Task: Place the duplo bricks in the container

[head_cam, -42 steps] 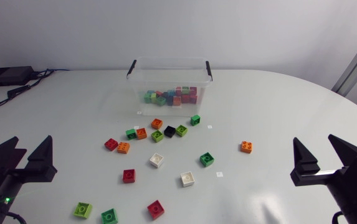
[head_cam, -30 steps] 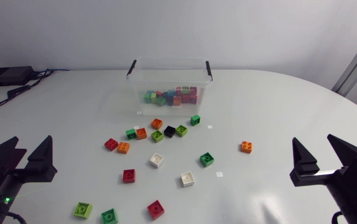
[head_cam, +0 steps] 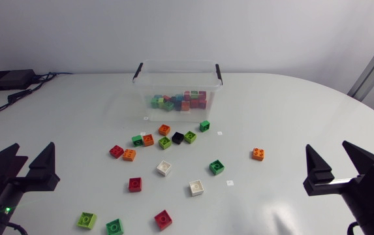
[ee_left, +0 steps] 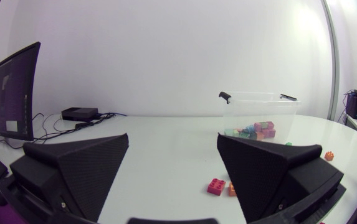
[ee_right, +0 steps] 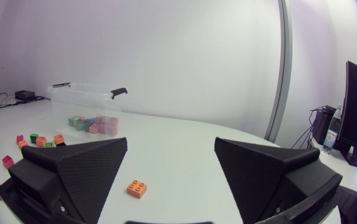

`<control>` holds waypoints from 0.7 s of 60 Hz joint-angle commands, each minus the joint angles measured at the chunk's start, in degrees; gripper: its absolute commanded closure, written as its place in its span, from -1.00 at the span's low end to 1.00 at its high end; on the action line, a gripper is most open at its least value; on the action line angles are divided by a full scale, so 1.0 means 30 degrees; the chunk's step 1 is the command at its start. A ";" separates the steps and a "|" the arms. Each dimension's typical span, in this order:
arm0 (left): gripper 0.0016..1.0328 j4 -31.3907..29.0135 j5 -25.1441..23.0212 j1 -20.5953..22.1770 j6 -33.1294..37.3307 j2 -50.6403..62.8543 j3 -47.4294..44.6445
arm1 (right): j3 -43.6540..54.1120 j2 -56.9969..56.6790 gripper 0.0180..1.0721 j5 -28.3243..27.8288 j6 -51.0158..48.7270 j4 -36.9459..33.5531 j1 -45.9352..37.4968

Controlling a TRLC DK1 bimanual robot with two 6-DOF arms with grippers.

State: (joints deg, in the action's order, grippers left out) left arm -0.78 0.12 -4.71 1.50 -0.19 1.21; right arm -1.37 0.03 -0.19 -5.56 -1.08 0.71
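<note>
Duplo bricks [head_cam: 135, 185] lay scattered over the lower middle of our white desk [head_cam: 291, 104] in the head view. Many more were piled inside the clear container [head_cam: 145, 91], which stood upright at upper centre, well apart from both arms.

At the lower left, our left hand [head_cam: 30, 155] was spread wide, its fingers holding nothing. To its right, near the bottom edge, we saw a lime brick [head_cam: 87, 220] just beside a dark green brick [head_cam: 114, 226], then a red brick [head_cam: 164, 219]. Higher up, a loose band of red, orange, green and lime pieces ran towards the container, with a black brick [head_cam: 178, 138] among them. Two white bricks [head_cam: 164, 168] sat below that band, apart from each other. Further right, a lone orange brick [head_cam: 258, 154] lay by itself. At the lower right, our right hand [head_cam: 328, 155] was likewise wide open and empty.

In the left wrist view, the container [ee_left: 259, 115] stood well ahead of the open hand, beyond one finger. In the right wrist view, the lone orange brick [ee_right: 136, 188] lay on the desk just ahead, between the spread fingers and touching neither.
</note>
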 commanded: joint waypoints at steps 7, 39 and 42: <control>-0.92 0.0083 0.0077 -0.0041 -0.0177 -0.0143 -0.0375 | 0.0455 -0.0099 -0.93 -0.0026 0.0389 0.0214 0.0173; -0.92 0.0141 0.0077 0.0105 -0.0235 -0.0172 0.0562 | 0.0367 -0.0128 -0.93 -0.0026 0.0389 0.0595 0.0261; -0.92 -0.0239 0.0077 0.0105 -0.0235 0.0003 0.1090 | 0.0221 -0.0128 -0.93 0.0003 0.0419 0.0566 0.0496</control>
State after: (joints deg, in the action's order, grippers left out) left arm -1.13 0.12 -4.71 1.48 -0.21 1.54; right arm -1.37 0.03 -0.19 -5.56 -0.69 1.19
